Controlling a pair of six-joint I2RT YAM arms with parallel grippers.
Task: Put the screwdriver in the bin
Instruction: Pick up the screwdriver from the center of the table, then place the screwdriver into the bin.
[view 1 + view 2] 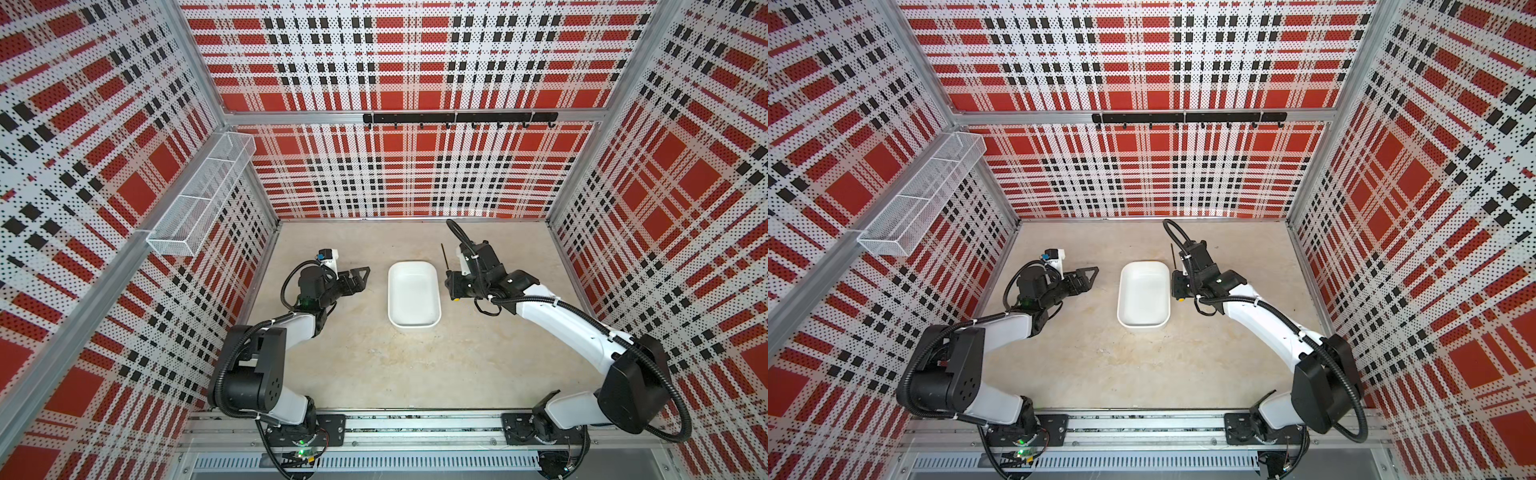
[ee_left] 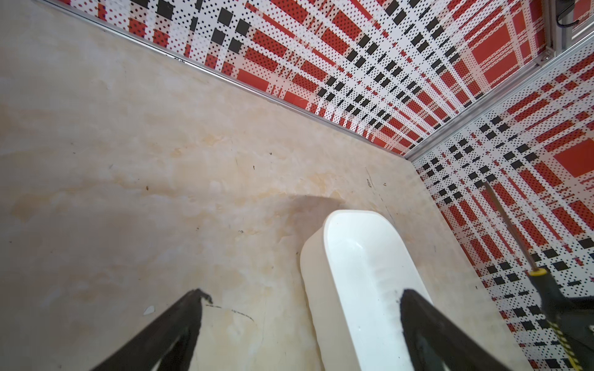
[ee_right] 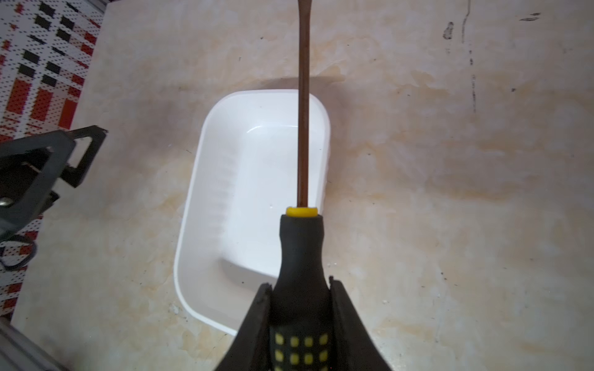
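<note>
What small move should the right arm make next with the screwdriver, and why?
Probably shift the right gripper sideways toward the bin. It is shut on the screwdriver handle, and in a top view the tool hangs just beside the bin's rim, not yet over its empty inside.

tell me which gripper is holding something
The right gripper, shut on the screwdriver; the left gripper stands open and empty across the bin.

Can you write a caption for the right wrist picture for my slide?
The right tool grips the screwdriver by its black handle, held up near the empty white bin.
</note>
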